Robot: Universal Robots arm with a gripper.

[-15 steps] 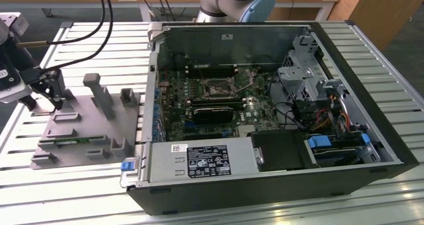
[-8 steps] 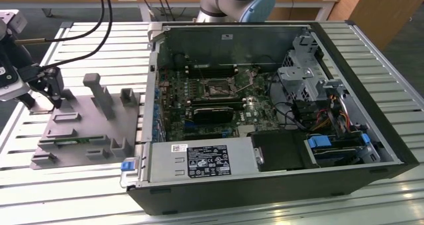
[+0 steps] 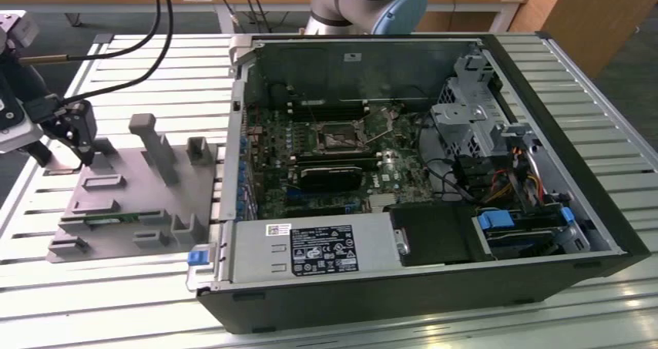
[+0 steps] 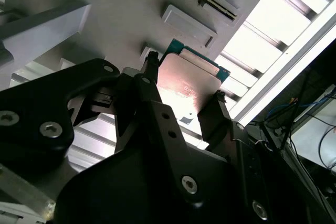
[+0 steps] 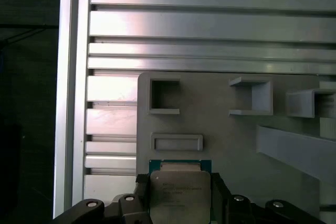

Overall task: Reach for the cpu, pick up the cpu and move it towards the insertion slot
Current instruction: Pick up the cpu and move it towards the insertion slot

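The cpu is a flat square chip with a silvery top and a green rim; it also shows in the first wrist view. It sits between the black fingers of my gripper, which press on two opposite edges, so the gripper is shut on it. The chip hangs above the grey fixture. In the exterior view the gripper is over the fixture's corner at that view's left. The insertion slot lies on the motherboard inside the open computer case, near the exterior view's middle.
A green memory stick lies in the fixture, and tall grey posts stand on it. The case wall rises between fixture and motherboard. A black block sits below the slot. Cables hang over the slatted table.
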